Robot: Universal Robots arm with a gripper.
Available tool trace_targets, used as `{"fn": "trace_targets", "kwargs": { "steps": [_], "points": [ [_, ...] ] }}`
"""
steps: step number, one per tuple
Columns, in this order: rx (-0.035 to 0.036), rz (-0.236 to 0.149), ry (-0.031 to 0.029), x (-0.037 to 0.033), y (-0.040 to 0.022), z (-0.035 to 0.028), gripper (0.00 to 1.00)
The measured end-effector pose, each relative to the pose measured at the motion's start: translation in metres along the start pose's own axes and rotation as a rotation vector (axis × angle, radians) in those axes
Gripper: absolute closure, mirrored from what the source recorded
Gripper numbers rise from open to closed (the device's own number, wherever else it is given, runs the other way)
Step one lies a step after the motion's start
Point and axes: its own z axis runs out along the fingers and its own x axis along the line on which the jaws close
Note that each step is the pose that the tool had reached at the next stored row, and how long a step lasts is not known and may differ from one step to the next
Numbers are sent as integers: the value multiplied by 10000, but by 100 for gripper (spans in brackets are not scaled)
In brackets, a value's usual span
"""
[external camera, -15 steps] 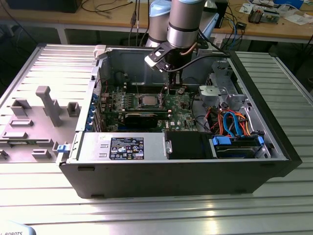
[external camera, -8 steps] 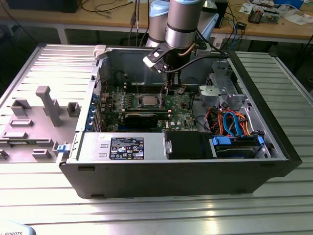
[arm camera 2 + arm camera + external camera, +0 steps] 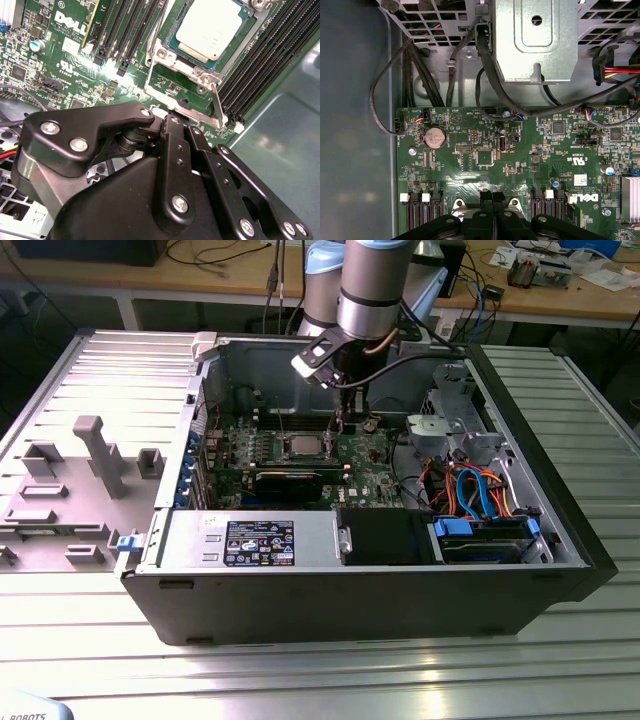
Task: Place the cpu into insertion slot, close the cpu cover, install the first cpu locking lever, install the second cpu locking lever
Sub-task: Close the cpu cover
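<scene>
In the second wrist view we see the cpu (image 3: pixel 212 30) cut off at the picture's edge, and the gripper (image 3: pixel 182 125) hides no side of the insertion slot (image 3: pixel 161 60).

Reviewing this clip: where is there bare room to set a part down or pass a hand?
Free: the ribbed table along the case near side in the exterior view, and the bare case panel beside the motherboard edge. Crowded: the cabled drive bay, and around the cpu, where the gripper hangs.
</scene>
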Motion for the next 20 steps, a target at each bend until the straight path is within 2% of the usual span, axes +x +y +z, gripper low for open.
{"fn": "trace_targets", "kwargs": {
  "steps": [16, 20],
  "points": [
    [0, 1, 3, 0, -21, 2, 89],
    [0, 1, 3, 0, -21, -30, 89]
  ]
}}
